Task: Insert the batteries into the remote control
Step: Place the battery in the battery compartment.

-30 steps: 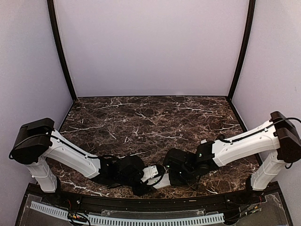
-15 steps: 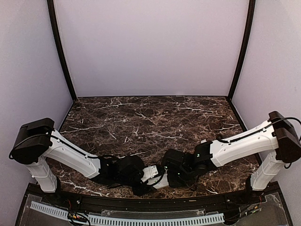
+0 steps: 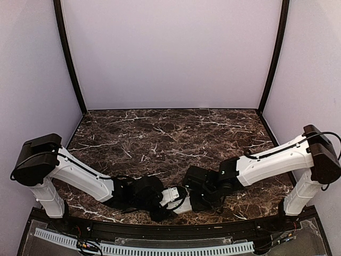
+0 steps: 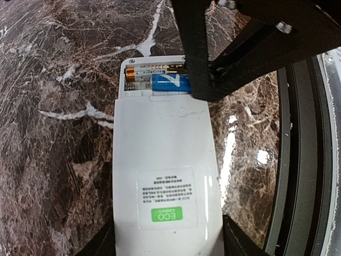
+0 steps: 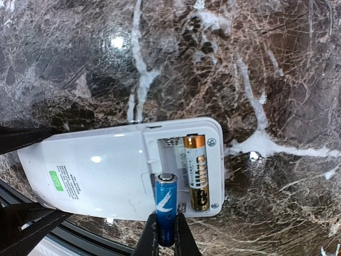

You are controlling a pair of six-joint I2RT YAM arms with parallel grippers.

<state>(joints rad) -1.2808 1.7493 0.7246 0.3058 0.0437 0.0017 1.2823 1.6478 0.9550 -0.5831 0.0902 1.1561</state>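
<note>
from above, the remote control [image 3: 173, 196] is seen as a white patch at the near edge of the bench [image 3: 160, 133], where the left pincer [image 3: 164, 205] and the right pincer [image 3: 187, 198] are found close together; their states cannot be told from here.

in the left wrist view, the remote control [image 4: 162, 176] is laid back-up on the bench and is clamped by its sides between the left pincer's fingers [image 4: 101, 242]. at its far end the compartment is uncovered: a gold battery [image 4: 154, 68] is seated, with a blue battery [image 4: 171, 82] just beside it, partly hidden by the right pincer.

in the right wrist view, the blue battery [image 5: 166, 205] is clamped between the right pincer's fingers [image 5: 146, 240], its tip over the slot beside the gold battery [image 5: 195, 170]; whether it is seated cannot be told.
</note>
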